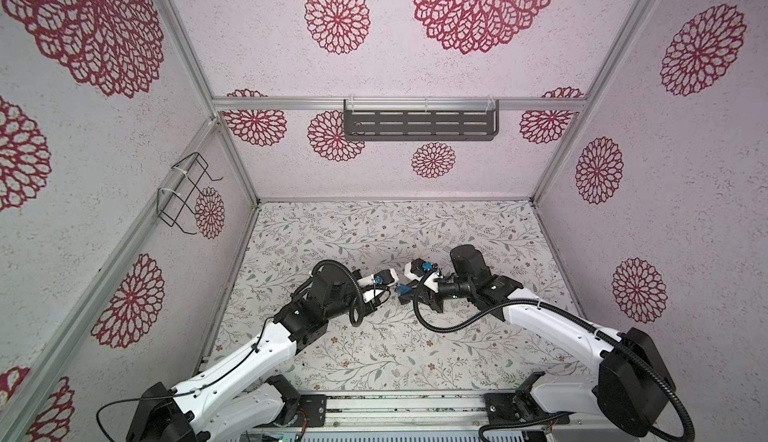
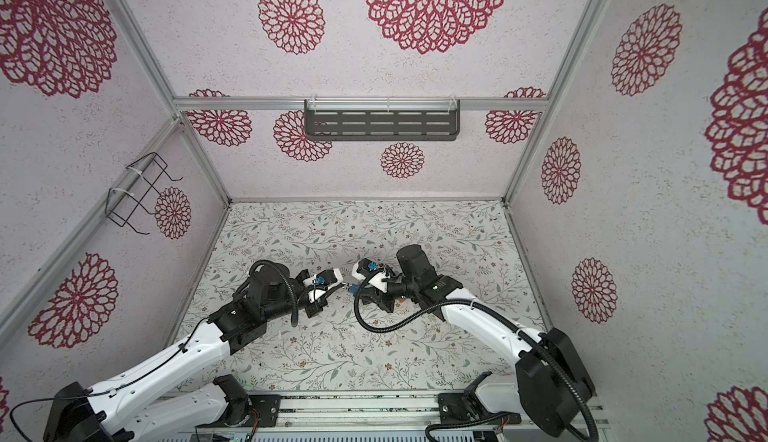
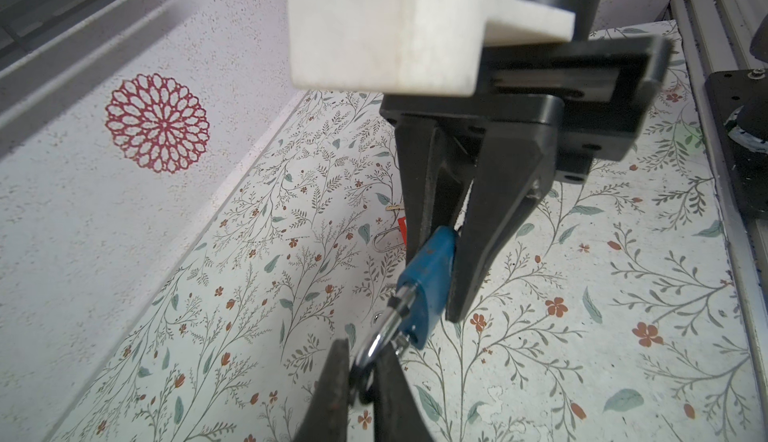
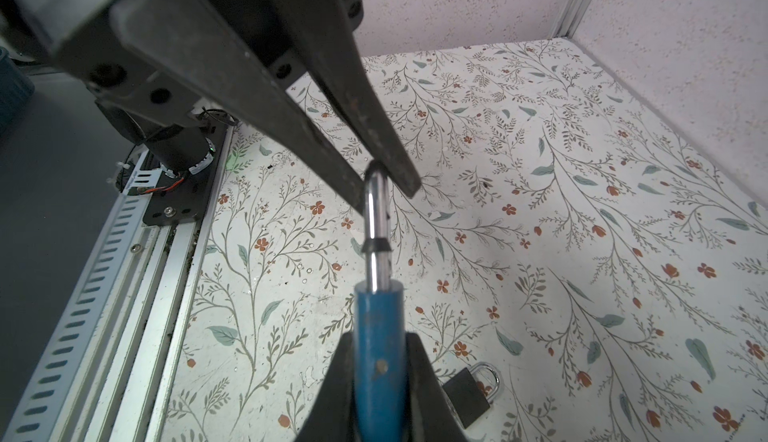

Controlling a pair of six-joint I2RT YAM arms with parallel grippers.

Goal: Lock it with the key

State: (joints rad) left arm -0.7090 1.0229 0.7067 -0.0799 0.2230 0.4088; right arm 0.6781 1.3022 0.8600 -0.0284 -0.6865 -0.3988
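The right gripper (image 4: 379, 338) is clamped on the body of the blue padlock (image 4: 378, 311). The left gripper (image 4: 386, 192) is pinched closed on its steel shackle (image 4: 376, 219).

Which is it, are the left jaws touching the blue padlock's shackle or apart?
Touching. The right wrist view shows the left gripper, jaws pinched on the top of the shackle of the blue padlock, no gap.

In the right wrist view, the edge cuts off the bottom of the blue metal padlock (image 4: 377, 307). The right end effector (image 4: 379, 348) partly hides a small black padlock (image 4: 467, 394) and a red thing (image 3: 401, 228), too covered to name.
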